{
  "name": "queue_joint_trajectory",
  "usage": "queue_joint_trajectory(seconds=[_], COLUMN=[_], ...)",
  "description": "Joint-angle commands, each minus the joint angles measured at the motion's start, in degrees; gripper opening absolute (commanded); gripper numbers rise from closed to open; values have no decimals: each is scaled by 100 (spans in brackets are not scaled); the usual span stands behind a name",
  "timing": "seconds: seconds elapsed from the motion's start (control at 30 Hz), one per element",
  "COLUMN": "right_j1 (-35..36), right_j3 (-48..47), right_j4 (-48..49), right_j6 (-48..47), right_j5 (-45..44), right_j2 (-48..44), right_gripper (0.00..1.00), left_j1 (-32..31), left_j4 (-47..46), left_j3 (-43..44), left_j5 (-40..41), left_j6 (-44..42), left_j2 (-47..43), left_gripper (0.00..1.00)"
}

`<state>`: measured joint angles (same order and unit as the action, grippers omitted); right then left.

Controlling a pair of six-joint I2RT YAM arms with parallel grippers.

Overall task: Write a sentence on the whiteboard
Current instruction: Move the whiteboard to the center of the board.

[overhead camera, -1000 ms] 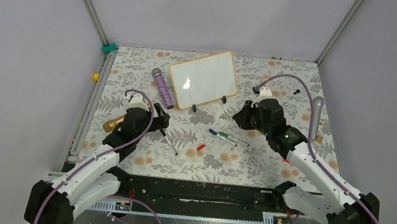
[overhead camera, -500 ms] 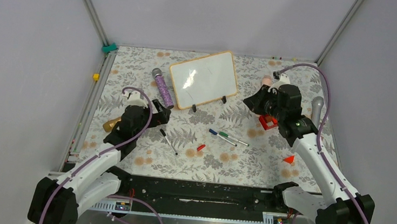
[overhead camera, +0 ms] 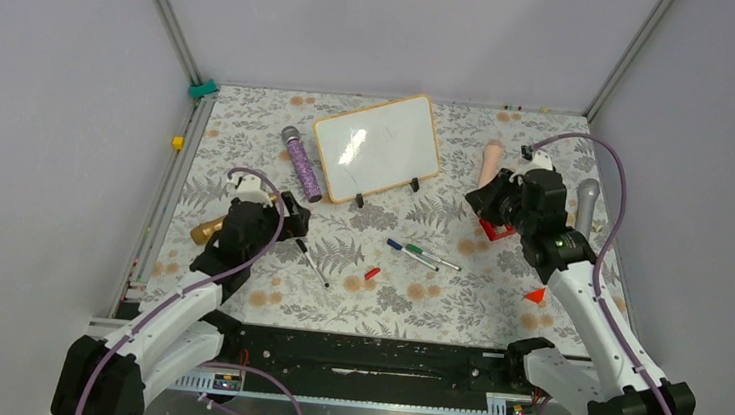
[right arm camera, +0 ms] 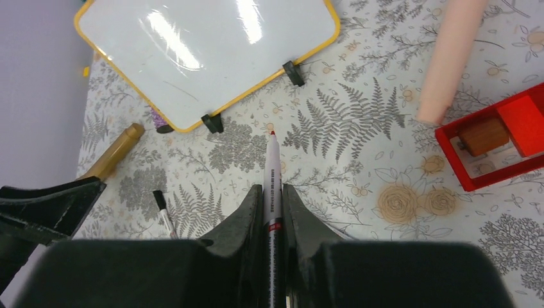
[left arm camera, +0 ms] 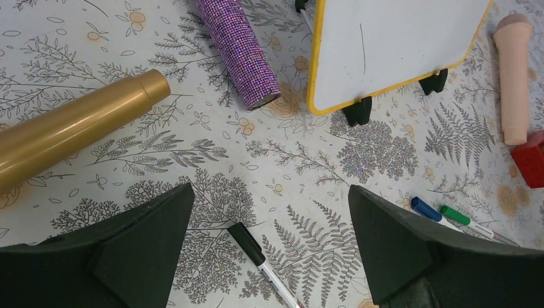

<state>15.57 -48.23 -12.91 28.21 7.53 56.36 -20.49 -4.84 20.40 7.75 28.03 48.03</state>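
- Left wrist view: the left gripper (left arm camera: 269,192) has its jaws spread wide with nothing between them but flowered cloth (left arm camera: 192,147).
- Under the gap lies a black-capped pen (left arm camera: 255,251); its lower end runs off the bottom edge.
- Ahead and to the right of these jaws stands the whiteboard (left arm camera: 391,45), cut off at the top, with 2 black clip feet showing on its near edge.
- On its face there is 1 thin dark stroke (left arm camera: 361,40) and I can read no words there.
- Ahead of the jaws lies a purple glitter microphone (left arm camera: 237,51), just beside the board's left edge.
- Out to the left, a gold cylinder (left arm camera: 77,131) leaves the frame.
- Past the right jaw, a blue marker (left arm camera: 426,210) and a green marker (left arm camera: 459,217) lie side by side, partly hidden by the finger.
- Right wrist view: the right gripper (right arm camera: 272,192) is clamped on a red-tipped marker (right arm camera: 272,173), whose tip points ahead at the board's near edge, clear of it.
- Glare streaks the whiteboard (right arm camera: 205,51) here, so its surface is hard to read.
- Right of these jaws, a peach cylinder (right arm camera: 449,58) runs off the top.
- A red tray (right arm camera: 471,176) holding a brown block (right arm camera: 484,135) is cut by the right edge.
- Open cloth lies between the marker tip and the board's feet.
- Top view: the whiteboard (overhead camera: 377,148) sits far-centre, and the right gripper (overhead camera: 492,203) is near its right side.
- The left gripper (overhead camera: 293,211) is nearer, to the board's left.
- The strip of cloth nearest the arm bases is mostly bare.
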Motion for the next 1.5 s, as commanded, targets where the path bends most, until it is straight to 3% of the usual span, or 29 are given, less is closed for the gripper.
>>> queue_joint_trajectory(seconds=[0.0, 0.2, 0.43, 0.6, 0.87, 1.17, 1.47], right_j1=[-130, -543, -932, -1314, -1451, -1445, -1444], right_j3=[-339, -1571, -2391, -3053, -4172, -5078, -5806], right_j4=[-3, -114, 45, 82, 84, 360, 585], right_j6=[19, 279, 772, 1183, 1600, 1866, 2263], right_j5=[-238, 168, 119, 398, 666, 1097, 1717], right_j2=[356, 1673, 2696, 3544, 4882, 6120, 7091], right_gripper=[0, 0, 0, 0, 0, 0, 0], left_j1=[32, 50, 782, 854, 871, 889, 906], left_j4=[-755, -1024, -1882, -1866, -1556, -2281, -2337], left_j3=[-175, 294, 529, 917, 1329, 1502, 2120], left_j5=[-56, -215, -1524, -1740, -1416, -1753, -1899], left_j6=[-200, 223, 1153, 899, 362, 351, 335], left_j2=[-153, 610, 1467, 1802, 2098, 2729, 3580], left_gripper=[94, 94, 90, 90, 92, 90, 88])
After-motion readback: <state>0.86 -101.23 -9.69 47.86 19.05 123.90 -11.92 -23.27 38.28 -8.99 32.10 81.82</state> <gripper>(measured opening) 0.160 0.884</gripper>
